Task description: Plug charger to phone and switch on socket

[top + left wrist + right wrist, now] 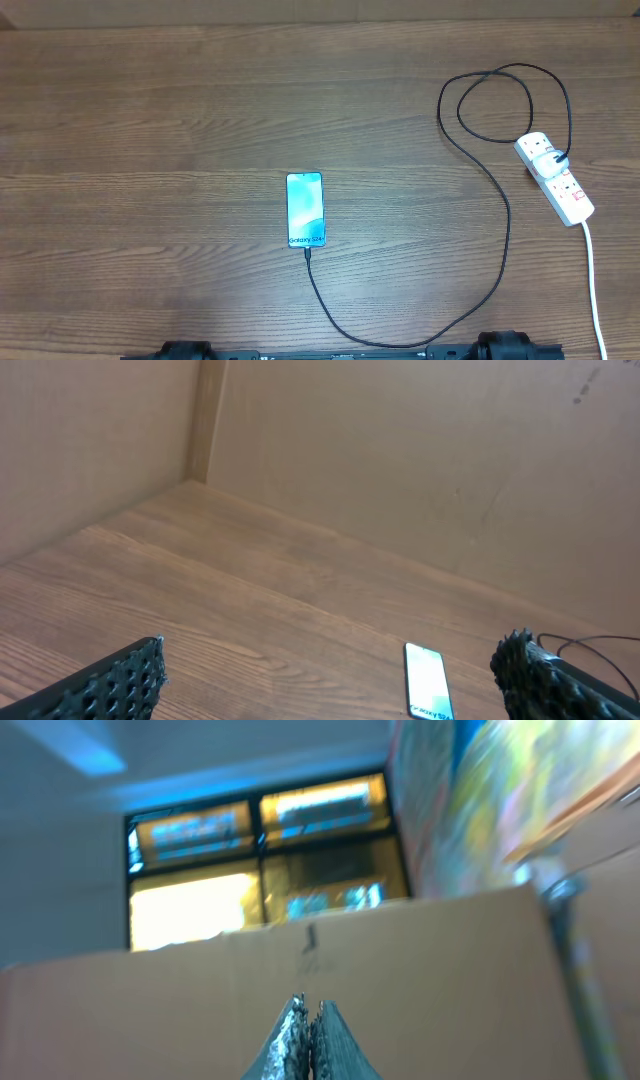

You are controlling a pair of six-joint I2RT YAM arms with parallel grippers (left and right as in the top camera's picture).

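Observation:
The phone (305, 210) lies flat mid-table, its light blue screen showing "Galaxy S24". The black charger cable (505, 230) runs from the phone's near end, sweeps right, loops at the far right and ends at a white plug in the socket (556, 177), a white power strip with red switches. The cable tip sits at the phone's bottom edge. In the left wrist view my left gripper (335, 675) is open and empty, with the phone (427, 682) ahead of it. In the right wrist view my right gripper (309, 1012) is shut on nothing, pointing up at a cardboard wall.
The strip's thick white cord (594, 290) runs to the table's front right edge. The arm bases (505, 347) sit at the front edge. Cardboard walls (400, 470) enclose the table's far and left sides.

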